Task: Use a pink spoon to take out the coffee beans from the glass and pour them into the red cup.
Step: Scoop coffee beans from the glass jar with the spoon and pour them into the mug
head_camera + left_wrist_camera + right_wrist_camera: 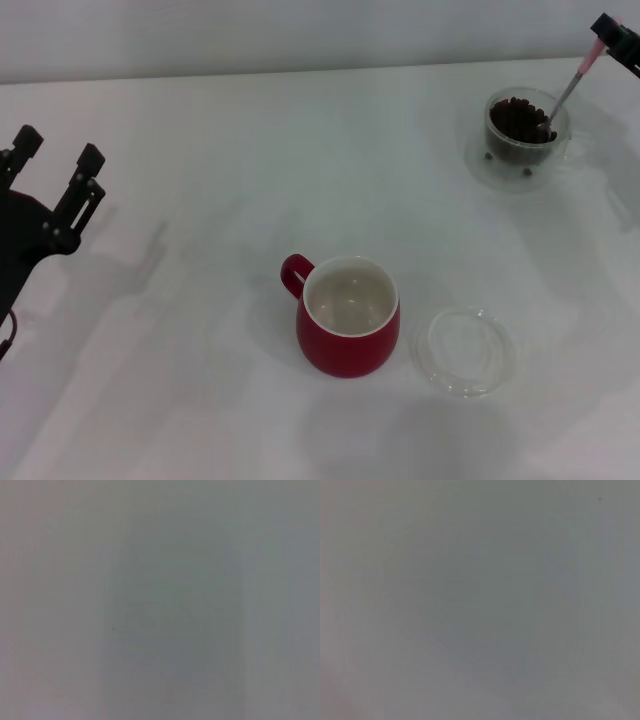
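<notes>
The red cup [348, 320] stands near the table's middle, its cream inside bare and its handle toward the far left. At the far right, the glass [527, 127] sits on its clear saucer [500, 168], holding a heap of dark coffee beans [520, 118]. The pink spoon [573, 84] leans in the glass, bowl down among the beans, pink handle up. My right gripper [610, 32] is at the top right edge, shut on the spoon's handle. My left gripper [58, 154] hovers open at the far left, holding nothing. Both wrist views show only blank grey.
A shallow round clear dish [464, 351] lies just right of the red cup. The white table [200, 180] ends at a wall along the back.
</notes>
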Action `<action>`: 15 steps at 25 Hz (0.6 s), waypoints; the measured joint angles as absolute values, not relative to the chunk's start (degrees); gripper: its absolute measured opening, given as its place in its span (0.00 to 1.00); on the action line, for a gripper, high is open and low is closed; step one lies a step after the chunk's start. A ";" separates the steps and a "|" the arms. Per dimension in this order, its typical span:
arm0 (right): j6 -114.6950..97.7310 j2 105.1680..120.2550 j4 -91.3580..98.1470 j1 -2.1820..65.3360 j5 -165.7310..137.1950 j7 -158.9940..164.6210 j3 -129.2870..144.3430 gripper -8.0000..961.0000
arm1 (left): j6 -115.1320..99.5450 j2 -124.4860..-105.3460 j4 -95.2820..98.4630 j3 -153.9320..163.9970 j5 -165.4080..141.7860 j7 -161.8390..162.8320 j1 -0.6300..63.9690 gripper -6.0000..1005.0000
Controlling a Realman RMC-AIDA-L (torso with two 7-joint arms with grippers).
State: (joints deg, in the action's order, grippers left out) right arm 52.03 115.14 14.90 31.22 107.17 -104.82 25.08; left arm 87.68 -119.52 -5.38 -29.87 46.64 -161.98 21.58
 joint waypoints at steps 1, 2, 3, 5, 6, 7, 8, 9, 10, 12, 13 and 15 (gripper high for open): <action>51.92 115.12 14.89 31.21 107.17 -103.82 25.06 0.16 | 87.79 -119.49 -5.37 -29.88 46.64 -161.98 21.33 0.68; 51.91 115.09 14.88 31.17 107.18 -103.09 25.04 0.16 | 87.85 -119.48 -5.38 -29.88 46.64 -161.98 21.22 0.68; 51.91 115.08 14.87 31.14 107.19 -102.61 25.02 0.16 | 87.92 -119.45 -5.37 -29.88 46.65 -161.98 21.12 0.68; 51.90 115.10 14.86 31.09 107.36 -102.31 25.02 0.16 | 87.96 -119.45 -5.38 -29.88 46.64 -161.98 21.08 0.68; 51.82 115.12 14.85 31.05 107.60 -102.09 25.02 0.16 | 87.96 -119.46 -5.38 -29.88 46.64 -161.98 21.08 0.68; 51.60 115.14 14.83 31.00 107.86 -101.73 25.02 0.16 | 87.96 -119.47 -5.37 -29.86 46.61 -161.98 21.08 0.68; 51.37 115.16 14.81 30.96 108.05 -101.44 25.02 0.16 | 87.96 -119.50 -5.37 -29.83 46.51 -161.98 21.08 0.68; 51.14 115.16 14.78 30.89 108.27 -101.11 25.02 0.16 | 87.96 -119.51 -5.37 -29.82 46.34 -161.98 21.07 0.68; 50.93 115.15 14.68 30.86 108.44 -100.75 25.02 0.16 | 87.96 -119.51 -5.36 -29.79 46.15 -161.98 21.05 0.68; 50.64 115.15 14.36 30.77 108.81 -100.03 25.03 0.16 | 87.97 -119.52 -5.38 -29.79 45.59 -161.98 21.03 0.68; 50.47 115.15 14.10 30.74 109.04 -99.54 25.03 0.16 | 87.98 -119.53 -5.39 -29.79 45.34 -161.98 21.03 0.68; 50.27 115.14 13.71 30.73 109.36 -98.91 24.90 0.16 | 87.99 -119.53 -5.41 -29.79 44.95 -161.98 21.02 0.68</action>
State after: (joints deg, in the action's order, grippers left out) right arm 50.27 115.14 13.71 30.73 109.36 -98.91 24.90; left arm 87.99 -119.53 -5.41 -29.79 44.95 -161.98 21.02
